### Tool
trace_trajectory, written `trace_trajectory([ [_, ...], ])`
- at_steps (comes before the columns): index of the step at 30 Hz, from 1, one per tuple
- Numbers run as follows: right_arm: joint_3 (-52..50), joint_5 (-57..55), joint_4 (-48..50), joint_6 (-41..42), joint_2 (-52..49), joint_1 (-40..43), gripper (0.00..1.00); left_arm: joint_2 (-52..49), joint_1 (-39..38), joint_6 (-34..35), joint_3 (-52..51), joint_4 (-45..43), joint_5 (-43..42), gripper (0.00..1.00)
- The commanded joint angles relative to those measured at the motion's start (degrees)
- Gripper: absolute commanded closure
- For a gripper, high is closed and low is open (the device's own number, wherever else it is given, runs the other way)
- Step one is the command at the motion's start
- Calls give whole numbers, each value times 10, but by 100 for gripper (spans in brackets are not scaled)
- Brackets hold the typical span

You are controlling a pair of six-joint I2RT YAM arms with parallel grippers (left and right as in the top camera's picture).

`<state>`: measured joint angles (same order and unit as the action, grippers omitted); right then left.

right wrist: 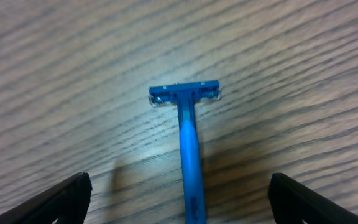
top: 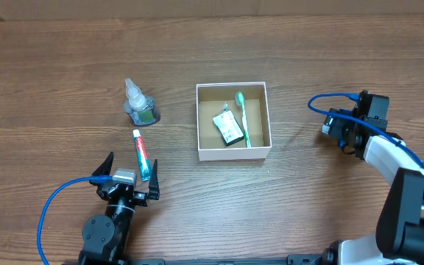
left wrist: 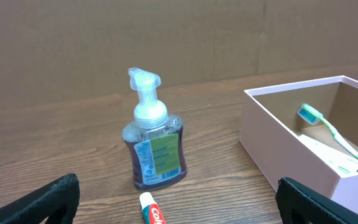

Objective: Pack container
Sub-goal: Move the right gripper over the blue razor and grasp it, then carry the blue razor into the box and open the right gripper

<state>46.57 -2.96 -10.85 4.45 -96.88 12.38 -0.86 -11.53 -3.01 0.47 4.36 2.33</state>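
Observation:
The container [top: 233, 153] is a white box with a brown inside at the table's middle. It holds a green toothbrush [top: 243, 118] and a small white and green packet [top: 228, 127]. A red and white toothpaste tube [top: 143, 154] lies left of it, its near end below the fingers of my open left gripper [top: 129, 174]. In the left wrist view the tube's cap [left wrist: 150, 209] shows between the open fingers [left wrist: 180, 198], with the container [left wrist: 291, 149] at right. My right gripper [right wrist: 185, 200] [top: 337, 131] is open, low over a blue razor [right wrist: 188, 134], right of the container.
A clear pump soap bottle [top: 140, 107] with purple liquid stands upright beyond the toothpaste, left of the container; it also shows in the left wrist view [left wrist: 154, 140]. Blue cables trail from both wrists. The razor is hidden under the right gripper in the overhead view.

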Motion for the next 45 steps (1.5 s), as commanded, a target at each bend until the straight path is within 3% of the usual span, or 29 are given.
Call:
trace_trajectory([
  [1, -2, 0, 10, -24, -27, 1, 13, 6, 3, -7, -2, -2, -5, 0],
  [4, -2, 0, 16, -28, -35, 1, 27, 6, 3, -7, -2, -2, -5, 0],
  [7, -2, 0, 15, -28, -35, 1, 49, 6, 3, -7, -2, -2, -5, 0],
  [8, -2, 0, 14, -28, -35, 1, 62, 6, 3, -7, -2, -2, -5, 0],
  [10, -2, 0, 13, -28, -35, 1, 74, 6, 3, -7, -2, -2, -5, 0],
  [12, 0, 0, 10, -28, -35, 1, 79, 6, 3, -7, -2, -2, -5, 0],
  [17, 0, 0, 9, -28, -34, 1, 80, 6, 3, -7, -2, -2, -5, 0],
  [21, 0, 1, 7, -28, -34, 1, 96, 6, 3, -7, -2, -2, -5, 0],
  [26, 3, 1, -4, -28, -25, 1, 96, 6, 3, -7, -2, -2, -5, 0],
  [34, 78, 34, -133, 32, 59, -22, 96, 6, 3, -7, -2, -2, -5, 0],
  [45, 162, 57, -255, 57, 167, -168, 96, 6, 3, -7, -2, -2, -5, 0],
])
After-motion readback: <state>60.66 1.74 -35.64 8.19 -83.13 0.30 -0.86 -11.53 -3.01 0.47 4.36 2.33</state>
